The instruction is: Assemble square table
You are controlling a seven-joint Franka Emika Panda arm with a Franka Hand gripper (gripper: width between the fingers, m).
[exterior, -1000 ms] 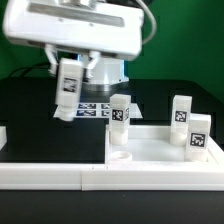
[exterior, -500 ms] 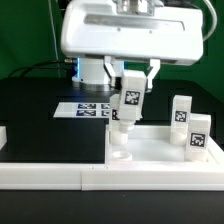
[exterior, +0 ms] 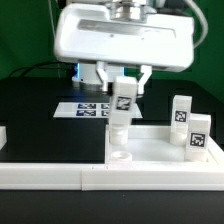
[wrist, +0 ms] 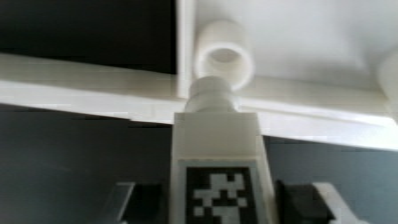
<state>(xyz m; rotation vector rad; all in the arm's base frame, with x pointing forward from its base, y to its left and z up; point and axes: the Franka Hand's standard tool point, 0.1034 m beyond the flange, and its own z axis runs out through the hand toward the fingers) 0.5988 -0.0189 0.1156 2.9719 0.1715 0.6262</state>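
Note:
My gripper (exterior: 123, 88) is shut on a white tagged leg (exterior: 122, 103) and holds it tilted over the near left part of the white square slab (exterior: 152, 146). The leg's narrow lower end hangs just above a round socket (exterior: 118, 155) on the slab. In the wrist view the leg (wrist: 221, 150) runs out from between my fingers (wrist: 320, 200) toward that round socket (wrist: 222, 58). Two more tagged legs (exterior: 181, 112) (exterior: 198, 136) stand at the slab's right side. A leg that stood behind the held one is hidden now.
The long white border rail (exterior: 100, 177) runs along the front. The marker board (exterior: 84, 108) lies on the black table behind the slab. A small white piece (exterior: 3, 136) shows at the exterior view's left edge.
My gripper carried the leg from the exterior view's left over to the slab, then shifted slightly left and brought it, still tilted, above the round socket.

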